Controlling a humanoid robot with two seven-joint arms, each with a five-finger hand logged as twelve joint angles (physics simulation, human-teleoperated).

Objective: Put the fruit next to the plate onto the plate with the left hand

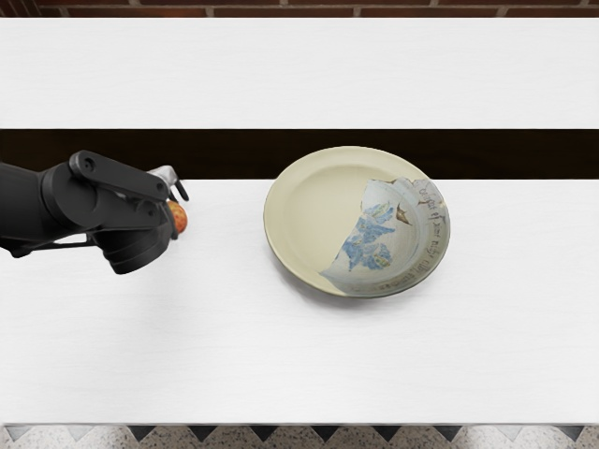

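At the left of the frame, the left robot hand (140,229) curls its fingers around the fruit (179,217). The fruit is well left of the plate (304,201), which lies centre right on the white tabletop (281,355). The fruit looks small, round, light and firm, probably smooth, so an enclosing grip around its middle suits it. Only an orange-red sliver shows, and I cannot tell whether it rests on the tabletop or is raised.

Fruit (179,217) largely behind left robot hand (131,223)
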